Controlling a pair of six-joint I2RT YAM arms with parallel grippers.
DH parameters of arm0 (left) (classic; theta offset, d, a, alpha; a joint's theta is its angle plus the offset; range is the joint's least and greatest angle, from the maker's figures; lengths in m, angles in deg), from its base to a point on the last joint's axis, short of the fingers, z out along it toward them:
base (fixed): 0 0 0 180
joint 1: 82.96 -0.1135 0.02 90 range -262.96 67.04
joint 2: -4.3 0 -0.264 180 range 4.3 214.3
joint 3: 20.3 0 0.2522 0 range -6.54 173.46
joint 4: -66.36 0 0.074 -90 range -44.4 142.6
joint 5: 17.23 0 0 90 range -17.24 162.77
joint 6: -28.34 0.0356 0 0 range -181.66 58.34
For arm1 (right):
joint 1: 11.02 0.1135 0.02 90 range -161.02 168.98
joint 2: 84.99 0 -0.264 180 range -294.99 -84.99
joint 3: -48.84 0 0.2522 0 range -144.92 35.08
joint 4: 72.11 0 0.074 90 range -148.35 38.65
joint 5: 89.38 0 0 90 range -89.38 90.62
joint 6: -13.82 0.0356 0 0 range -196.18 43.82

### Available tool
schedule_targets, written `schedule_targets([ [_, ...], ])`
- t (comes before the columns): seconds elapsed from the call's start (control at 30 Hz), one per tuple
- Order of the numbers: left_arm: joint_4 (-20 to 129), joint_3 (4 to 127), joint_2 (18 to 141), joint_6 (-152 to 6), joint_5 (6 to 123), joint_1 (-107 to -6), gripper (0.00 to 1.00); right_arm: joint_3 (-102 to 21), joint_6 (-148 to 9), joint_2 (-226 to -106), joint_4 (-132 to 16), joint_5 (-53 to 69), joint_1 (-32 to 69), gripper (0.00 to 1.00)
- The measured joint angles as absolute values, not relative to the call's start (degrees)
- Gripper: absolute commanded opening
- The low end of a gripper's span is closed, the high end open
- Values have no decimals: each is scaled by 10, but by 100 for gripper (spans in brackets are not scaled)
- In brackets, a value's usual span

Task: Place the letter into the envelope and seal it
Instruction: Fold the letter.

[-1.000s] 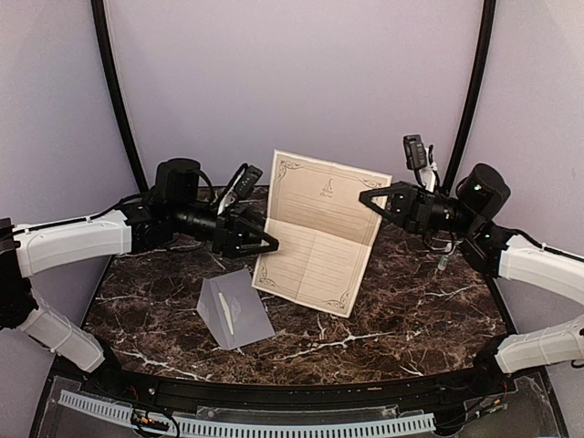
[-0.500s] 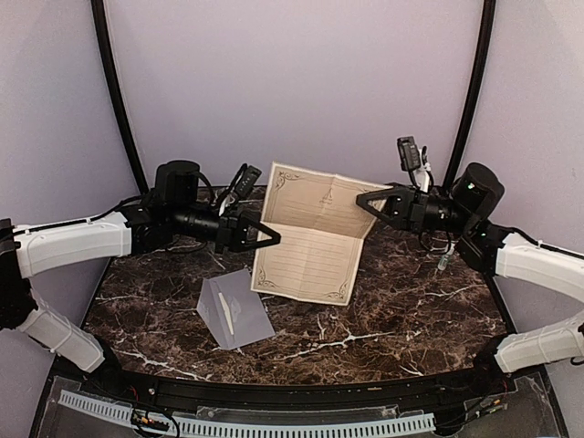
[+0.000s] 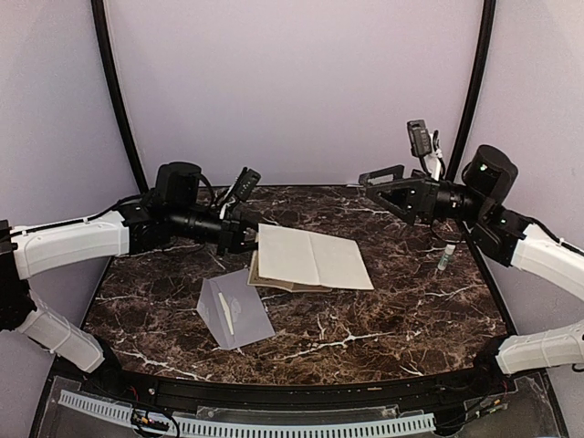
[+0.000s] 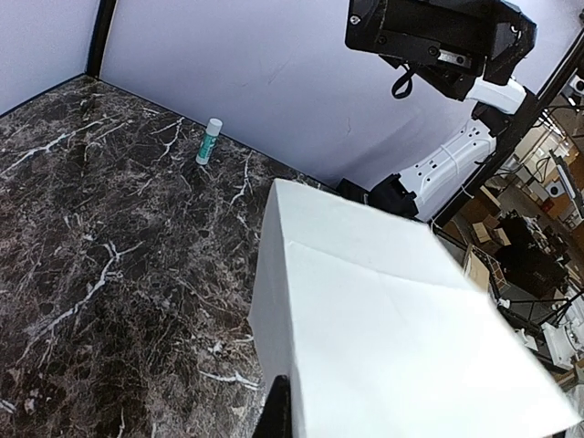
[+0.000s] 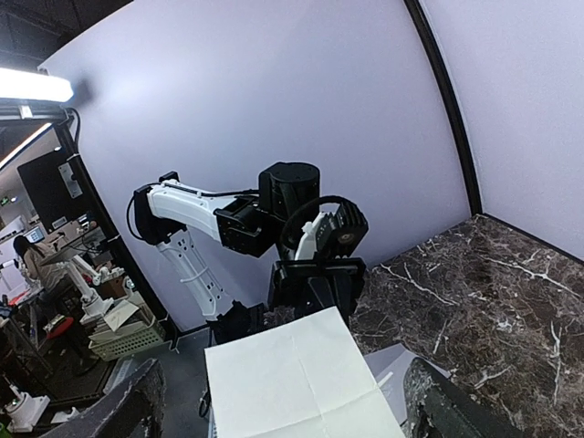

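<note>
Pinching the letter (image 4: 383, 319) at its near edge with the left gripper (image 4: 276, 415), jaws closed on the paper, only one dark finger tip showing below the sheet. Holding it out over the table (image 4: 100, 228), dark marble with white veins, the plain white back turned up and faint creases crossing it. Filling most of the lower right of the view with this sheet. Standing upright far off, near the pale purple wall (image 4: 228, 55), a small glue stick (image 4: 209, 141), white and green, well apart from the letter. Hanging at the top edge, the black head of the right arm (image 4: 438, 36), a white link going down behind the paper. Showing blurred boxes beyond, at the right.
</note>
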State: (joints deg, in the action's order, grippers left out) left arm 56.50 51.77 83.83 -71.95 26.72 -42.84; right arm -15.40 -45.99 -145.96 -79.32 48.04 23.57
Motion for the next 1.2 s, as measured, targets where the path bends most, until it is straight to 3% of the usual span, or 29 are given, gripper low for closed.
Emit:
schedule_targets([
  [0.2,557,522,838,-714,253,-428,0,-189,-508,-1472,-716,469,245,86],
  [0.67,489,564,847,-665,190,-407,0,-308,-645,-1628,-435,484,318,44],
  [1.2,455,571,860,-646,177,-396,0,-321,-667,-1662,-378,549,366,21],
])
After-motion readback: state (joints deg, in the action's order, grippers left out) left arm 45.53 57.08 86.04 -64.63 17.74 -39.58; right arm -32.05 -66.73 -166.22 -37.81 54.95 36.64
